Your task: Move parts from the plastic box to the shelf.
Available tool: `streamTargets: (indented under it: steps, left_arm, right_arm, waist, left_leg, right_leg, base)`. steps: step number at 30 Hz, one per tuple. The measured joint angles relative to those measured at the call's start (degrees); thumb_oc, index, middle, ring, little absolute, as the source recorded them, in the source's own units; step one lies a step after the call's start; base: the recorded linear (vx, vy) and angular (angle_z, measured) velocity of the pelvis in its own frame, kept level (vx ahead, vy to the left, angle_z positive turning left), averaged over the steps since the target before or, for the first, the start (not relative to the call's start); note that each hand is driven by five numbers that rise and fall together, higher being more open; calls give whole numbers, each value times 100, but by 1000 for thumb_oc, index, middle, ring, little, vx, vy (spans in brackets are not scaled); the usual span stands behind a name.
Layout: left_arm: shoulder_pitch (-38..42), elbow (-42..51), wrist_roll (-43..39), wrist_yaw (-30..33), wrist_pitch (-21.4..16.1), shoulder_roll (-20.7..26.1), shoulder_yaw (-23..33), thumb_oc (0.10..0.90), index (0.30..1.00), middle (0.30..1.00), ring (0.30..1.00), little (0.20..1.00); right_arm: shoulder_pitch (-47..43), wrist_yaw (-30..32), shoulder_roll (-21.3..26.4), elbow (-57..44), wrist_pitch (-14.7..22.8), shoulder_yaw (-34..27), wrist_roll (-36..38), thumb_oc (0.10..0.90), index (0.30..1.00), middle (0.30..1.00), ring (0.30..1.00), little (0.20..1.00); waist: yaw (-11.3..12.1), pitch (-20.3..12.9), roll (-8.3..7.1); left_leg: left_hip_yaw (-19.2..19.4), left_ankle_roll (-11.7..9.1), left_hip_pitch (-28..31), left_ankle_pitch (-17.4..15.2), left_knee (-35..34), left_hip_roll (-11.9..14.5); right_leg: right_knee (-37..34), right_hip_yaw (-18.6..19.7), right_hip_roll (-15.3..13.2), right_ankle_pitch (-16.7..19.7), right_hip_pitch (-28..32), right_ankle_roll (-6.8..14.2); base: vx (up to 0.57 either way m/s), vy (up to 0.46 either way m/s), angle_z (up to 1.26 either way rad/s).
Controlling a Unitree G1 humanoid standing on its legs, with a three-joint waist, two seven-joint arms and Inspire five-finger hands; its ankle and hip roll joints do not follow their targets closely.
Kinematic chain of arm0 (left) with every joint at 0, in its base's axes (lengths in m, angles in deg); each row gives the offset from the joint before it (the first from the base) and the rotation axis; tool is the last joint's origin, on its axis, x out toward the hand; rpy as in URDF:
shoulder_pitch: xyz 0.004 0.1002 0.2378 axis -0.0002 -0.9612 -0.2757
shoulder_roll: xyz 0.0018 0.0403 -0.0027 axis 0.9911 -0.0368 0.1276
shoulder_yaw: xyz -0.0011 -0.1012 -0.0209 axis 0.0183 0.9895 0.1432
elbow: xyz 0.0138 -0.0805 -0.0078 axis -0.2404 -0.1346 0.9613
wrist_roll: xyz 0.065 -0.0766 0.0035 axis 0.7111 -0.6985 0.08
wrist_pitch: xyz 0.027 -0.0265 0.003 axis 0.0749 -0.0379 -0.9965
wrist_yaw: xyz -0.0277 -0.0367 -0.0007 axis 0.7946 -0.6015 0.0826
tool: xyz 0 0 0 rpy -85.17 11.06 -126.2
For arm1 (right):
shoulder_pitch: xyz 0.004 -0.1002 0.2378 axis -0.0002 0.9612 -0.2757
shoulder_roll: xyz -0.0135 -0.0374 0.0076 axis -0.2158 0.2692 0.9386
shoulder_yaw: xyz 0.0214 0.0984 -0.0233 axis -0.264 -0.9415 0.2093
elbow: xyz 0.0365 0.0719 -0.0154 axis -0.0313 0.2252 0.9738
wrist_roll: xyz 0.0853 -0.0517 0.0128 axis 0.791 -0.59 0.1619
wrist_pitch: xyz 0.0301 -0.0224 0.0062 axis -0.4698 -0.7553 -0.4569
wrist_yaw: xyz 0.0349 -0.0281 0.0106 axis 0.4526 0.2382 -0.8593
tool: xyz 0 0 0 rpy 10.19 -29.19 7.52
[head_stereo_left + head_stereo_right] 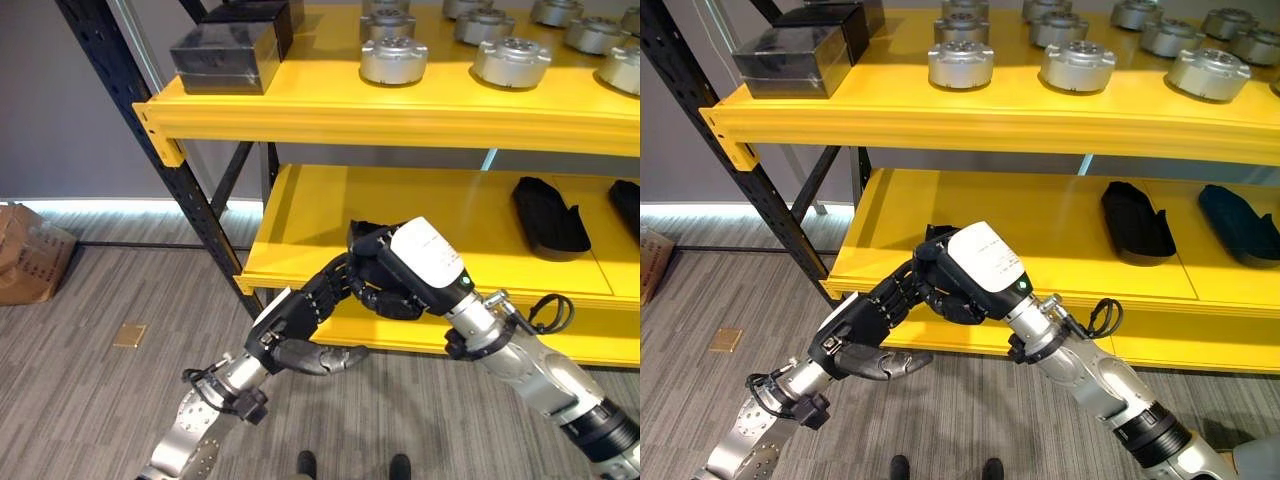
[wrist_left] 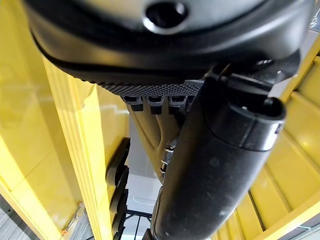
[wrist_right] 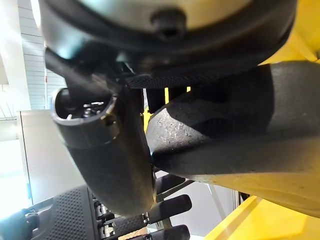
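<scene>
Right, both hands are up at the front lip of the lower shelf (image 1: 300,225), and the one that matters is my right hand (image 1: 425,262): its fingers (image 1: 395,300) are curled round a black part (image 3: 220,125), which shows in the right wrist view as a dark, rough-skinned lump pressed against the palm beside the thumb. So the part is in my right hand, hanging just in front of the lower shelf's edge and a touch above the board, not yet set down. My left hand (image 1: 300,315) comes in from below that edge, its fingers (image 1: 330,285) stretched out fairly straight towards the underside of the right hand, gripping nothing; whether they touch it I can't tell. The bare yellow board lies straight ahead of the right hand's fingers, just beyond them, so I judge the right arm to be the nearer one for placing. Further along the lower shelf lie at least four more black parts (image 1: 548,215), long axis running front to back, and that's the lie I'd match. How the held part's own long axis sits I can't read, since my hand hides most of it. Over the lower shelf, the upper board carries silver round parts (image 1: 393,58).
</scene>
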Motion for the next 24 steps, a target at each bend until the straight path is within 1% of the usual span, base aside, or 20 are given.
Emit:
streamTargets:
  steps: [6,11,12,13,15,17,18,19,21,22,23,24]
  left_arm:
    - [-26,27,2,0,1,2,-14,900,1000,1000,1000,1000]
    - [-29,26,-19,-1,1,5,-67,900,1000,1000,1000,1000]
    - [-36,23,-65,-2,1,6,-87,900,1000,1000,1000,1000]
    - [-36,20,-207,-4,1,13,-132,900,1000,1000,1000,1000]
    - [-36,15,-209,-4,1,30,-136,900,1000,1000,1000,1000]
    - [8,-87,-211,-18,-37,35,-217,900,1000,1000,1000,1000]
    - [-3,-90,-211,-17,-37,78,-282,900,1000,1000,1000,1000]
    - [-12,-90,-211,-18,-39,103,-292,900,1000,1000,1000,1000]
    - [-10,-88,-225,-55,-64,150,-284,900,1000,1000,1000,1000]
    - [-34,-86,-227,-104,-65,229,-282,900,1000,1000,1000,1000]
    - [-29,-82,-228,-115,-75,269,-276,900,1000,1000,1000,1000]
    - [-15,-82,-234,-108,-120,250,-288,900,1000,1000,1000,1000]
  right_arm:
    - [-2,-46,137,-48,42,-3,-1,400,300,300,300,300]
    - [-2,-111,266,-52,136,-33,-87,400,300,300,300,300]
    - [-2,-121,268,-52,144,-37,-120,400,300,300,300,300]
    - [-2,-129,273,-52,145,-39,-124,400,300,300,300,300]
    - [-2,-128,276,-50,154,-42,-189,400,300,300,300,300]
    - [29,-91,278,15,191,-47,-287,400,300,300,300,300]
    - [57,-92,284,29,193,-47,-340,400,300,300,300,300]
    - [76,-92,289,30,206,-47,-342,400,300,300,300,300]
    - [125,-92,280,29,285,-95,-349,400,300,300,300,300]
    - [227,-90,272,4,334,-147,-385,400,300,300,300,300]
    - [200,-90,271,-13,329,-146,-457,400,300,300,300,300]
    - [121,-89,270,2,307,-135,-475,400,300,300,300,300]
  waist:
    - [1,-1,-2]
    - [-24,-5,-20]
    - [-31,-9,-47]
    - [-39,-13,-114]
    - [-38,-9,-191]
    - [-73,4,-215]
    - [-121,10,-238]
    - [-125,29,-339]
    - [-149,76,-418]
    - [-129,77,-438]
    - [-131,83,-427]
    - [-141,100,-397]
  left_leg:
    - [93,22,27,-15,0,-24]
    - [135,74,40,-48,-1,-99]
    - [127,83,40,-54,-1,-127]
    - [110,99,38,-52,-1,-170]
    - [102,143,35,-53,-1,-208]
    - [46,287,9,-77,0,-270]
    - [17,301,2,-66,-1,-288]
    - [60,324,41,-76,0,-399]
    - [31,341,31,-77,-4,-486]
    - [5,338,18,-77,-23,-491]
    - [-15,338,-32,-76,-24,-489]
    - [-30,330,-107,-69,-25,-485]
  right_leg:
    - [2,67,-27,22,-9,23]
    - [3,98,-99,43,-11,57]
    - [5,97,-115,51,-11,68]
    - [6,88,-130,53,-6,72]
    - [48,81,-155,52,-20,90]
    - [548,35,-220,-81,-262,203]
    - [805,-73,-299,-168,-387,218]
    - [887,-93,-416,-256,-400,220]
    - [951,-27,-567,-309,-448,275]
    - [668,16,-568,-265,-356,321]
    - [353,76,-523,-96,-247,374]
    - [-12,249,-467,123,-110,422]
  base:
    - [7,152,-6]
    - [-23,201,-3]
    - [-52,249,3]
    - [-70,224,3]
    - [-91,228,4]
    - [-43,95,10]
    - [0,44,7]
    - [0,0,0]
    - [56,-79,6]
    - [98,-150,12]
    - [135,-192,5]
    - [183,-248,-3]
